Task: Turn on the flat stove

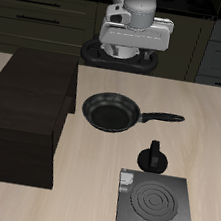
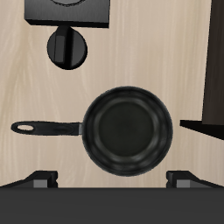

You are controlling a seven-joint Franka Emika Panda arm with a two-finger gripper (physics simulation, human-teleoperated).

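Note:
The flat stove point(image 1: 155, 207) is a thin dark-grey square slab near the table's front edge. Its coil rings are grey, not glowing, and its small black knob point(image 1: 124, 183) sits beside the slab. Only an edge of the stove point(image 2: 74, 9) shows in the wrist view. My gripper point(image 1: 129, 57) hangs high over the back of the table, far from the stove, open and empty. In the wrist view the gripper point(image 2: 112, 179) is framed by its two fingertips point(image 2: 39, 179), spread wide above the pan.
A round black frying pan point(image 1: 110, 112) point(image 2: 127, 127) lies mid-table, with its handle point(image 2: 44, 129) pointing sideways. The stove's small black knob stands between pan and stove. A large dark wooden cabinet point(image 1: 22, 119) fills one side of the table.

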